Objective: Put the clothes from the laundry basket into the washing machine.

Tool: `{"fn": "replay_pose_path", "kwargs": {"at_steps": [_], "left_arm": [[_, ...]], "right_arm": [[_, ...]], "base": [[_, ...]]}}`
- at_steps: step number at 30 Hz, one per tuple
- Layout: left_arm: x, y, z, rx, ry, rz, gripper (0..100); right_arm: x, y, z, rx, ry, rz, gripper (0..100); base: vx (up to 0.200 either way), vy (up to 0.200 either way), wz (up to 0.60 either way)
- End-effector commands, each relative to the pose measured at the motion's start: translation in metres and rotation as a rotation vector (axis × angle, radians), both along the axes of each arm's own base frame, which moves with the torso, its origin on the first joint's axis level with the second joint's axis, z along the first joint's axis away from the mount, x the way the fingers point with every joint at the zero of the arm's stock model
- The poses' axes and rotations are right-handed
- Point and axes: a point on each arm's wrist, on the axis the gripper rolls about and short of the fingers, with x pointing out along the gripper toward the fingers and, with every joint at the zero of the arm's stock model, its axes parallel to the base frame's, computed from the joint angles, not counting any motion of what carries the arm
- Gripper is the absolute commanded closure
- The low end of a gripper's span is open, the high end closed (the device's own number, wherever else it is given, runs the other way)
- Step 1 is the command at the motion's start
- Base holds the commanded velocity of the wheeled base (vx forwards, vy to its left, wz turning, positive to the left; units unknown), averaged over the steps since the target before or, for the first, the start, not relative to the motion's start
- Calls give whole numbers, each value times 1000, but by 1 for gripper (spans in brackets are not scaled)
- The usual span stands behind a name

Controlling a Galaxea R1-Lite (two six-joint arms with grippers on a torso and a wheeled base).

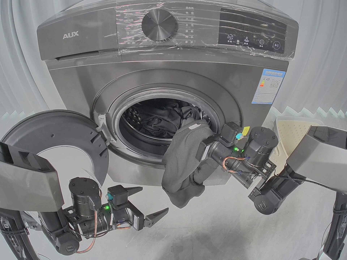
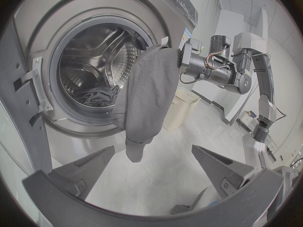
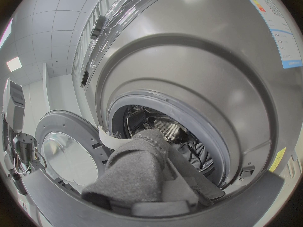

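Your right end effector (image 3: 157,193) is closed on the grey garment (image 1: 182,156) and holds it at the right edge of the round opening of the washing machine (image 1: 83,76). The upper part of the garment, with a small white label, lies against the right side of the opening's rim. The rest hangs down in front of the front panel, and its lower end is free above the floor (image 1: 217,232).

Inside the drum you can see dark clothes (image 1: 159,118) lying at the bottom. The door (image 1: 54,134) stands wide open on the left side of the machine.

Your left end effector (image 1: 150,201) is low, to the right of the open door's lower part, with its two fingers spread wide and nothing between them. It is well apart from the garment.

The laundry basket (image 1: 292,134), cream in colour, stands on the floor at the right corner of the machine, behind your right arm.
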Motion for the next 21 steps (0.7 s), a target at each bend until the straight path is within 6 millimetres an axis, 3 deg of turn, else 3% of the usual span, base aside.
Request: {"fn": "replay_pose_path", "kwargs": {"at_steps": [1,9,21], "left_arm": [[2,-1,1,-4,-7,0,0],[44,-17,29,-132,-160,38,0],[54,-27,32,-170,-180,29,0]], "right_arm": [[-6,0,10,17,-20,11,100],[-33,12,5,-7,14,81,100],[-49,26,-3,-27,39,142,100]], "base": [[0,0,0],[0,0,0],[0,0,0]]}}
